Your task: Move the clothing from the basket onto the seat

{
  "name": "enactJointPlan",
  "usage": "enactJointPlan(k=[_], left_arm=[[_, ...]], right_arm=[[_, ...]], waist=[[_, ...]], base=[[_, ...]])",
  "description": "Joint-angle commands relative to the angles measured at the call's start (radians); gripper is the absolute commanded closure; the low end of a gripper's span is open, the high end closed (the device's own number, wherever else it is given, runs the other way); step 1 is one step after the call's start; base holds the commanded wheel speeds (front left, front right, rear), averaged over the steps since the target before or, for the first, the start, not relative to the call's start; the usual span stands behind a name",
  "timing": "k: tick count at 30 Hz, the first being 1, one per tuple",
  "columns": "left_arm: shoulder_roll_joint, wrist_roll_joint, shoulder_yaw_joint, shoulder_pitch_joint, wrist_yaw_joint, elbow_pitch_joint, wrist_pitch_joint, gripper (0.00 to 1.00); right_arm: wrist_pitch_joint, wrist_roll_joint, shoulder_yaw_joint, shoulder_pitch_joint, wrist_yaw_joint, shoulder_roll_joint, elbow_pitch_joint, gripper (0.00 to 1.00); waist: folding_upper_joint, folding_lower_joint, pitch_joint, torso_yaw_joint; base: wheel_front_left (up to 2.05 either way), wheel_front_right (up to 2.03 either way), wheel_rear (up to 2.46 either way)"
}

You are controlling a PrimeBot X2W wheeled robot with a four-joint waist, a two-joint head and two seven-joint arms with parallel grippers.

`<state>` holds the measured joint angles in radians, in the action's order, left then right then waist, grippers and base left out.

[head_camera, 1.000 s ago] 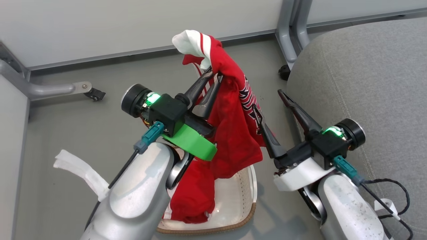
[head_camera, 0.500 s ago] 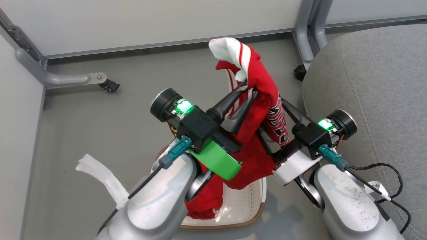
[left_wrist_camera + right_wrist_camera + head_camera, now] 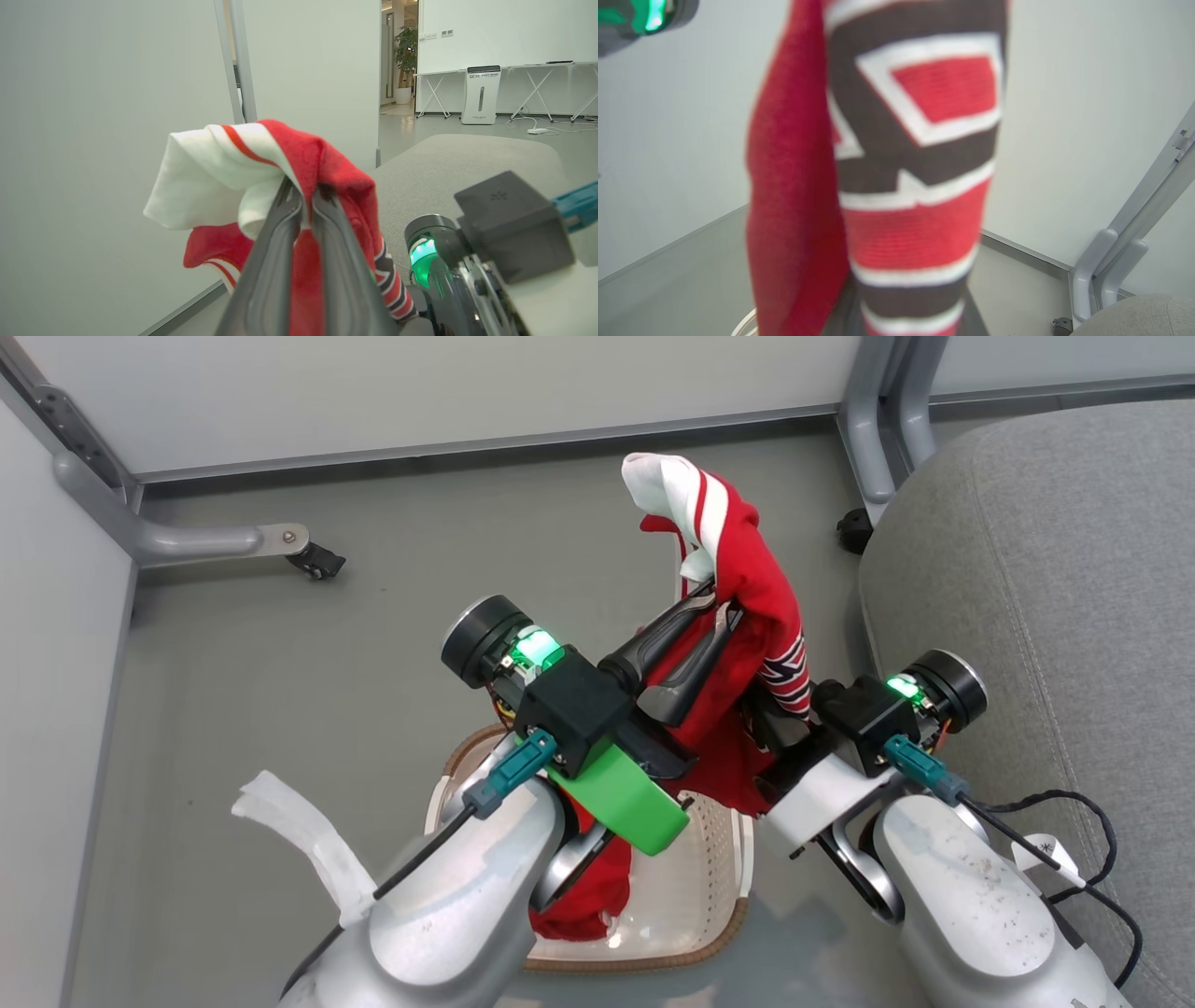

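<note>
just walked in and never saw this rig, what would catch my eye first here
The bright red jersey, pinched in the left gripper and hoisted above the basket at the centre of the head view, white trim flopping over the top. The right gripper is shut on its lettered lower part, and the big grey seat waits at the right.

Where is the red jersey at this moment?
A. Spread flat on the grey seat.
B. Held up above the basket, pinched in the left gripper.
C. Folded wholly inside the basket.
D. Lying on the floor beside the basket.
B: the left gripper is shut on the red jersey near its white trim, and the cloth hangs down toward the basket, clear of the grey seat.
</note>
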<state>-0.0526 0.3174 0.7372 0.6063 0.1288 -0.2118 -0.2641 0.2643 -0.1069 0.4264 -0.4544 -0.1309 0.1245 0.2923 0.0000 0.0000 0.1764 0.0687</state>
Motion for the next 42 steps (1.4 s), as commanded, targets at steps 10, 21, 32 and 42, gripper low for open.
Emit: enactJointPlan(k=[10,21,32,42], left_arm=[[0.002,-0.009,-0.019,-0.003,0.002,-0.022,-0.001,0.00],[0.003,-0.023,-0.026,-0.010,0.002,-0.024,-0.001,0.00],[-0.006,-0.041,-0.032,-0.014,0.000,-0.038,0.000,0.00],[-0.026,-0.053,-0.010,0.011,0.001,-0.058,0.000,0.00]], right_arm=[[0.000,-0.017,-0.017,0.019,0.000,-0.002,-0.013,1.00],[0.000,-0.014,-0.063,0.022,0.000,-0.006,-0.006,1.00],[0.000,-0.011,-0.111,0.035,0.000,-0.026,-0.021,1.00],[0.000,-0.012,-0.188,0.060,0.000,-0.043,-0.053,1.00]], waist=[[0.0000,0.0000,0.009,-0.007],[0.0000,0.0000,0.021,-0.005],[0.0000,0.0000,0.046,-0.093],[0.0000,0.0000,0.092,-0.214]], base=[[0.00,0.00,0.00],[0.00,0.00,0.00],[0.00,0.00,0.00],[0.00,0.00,0.00]])
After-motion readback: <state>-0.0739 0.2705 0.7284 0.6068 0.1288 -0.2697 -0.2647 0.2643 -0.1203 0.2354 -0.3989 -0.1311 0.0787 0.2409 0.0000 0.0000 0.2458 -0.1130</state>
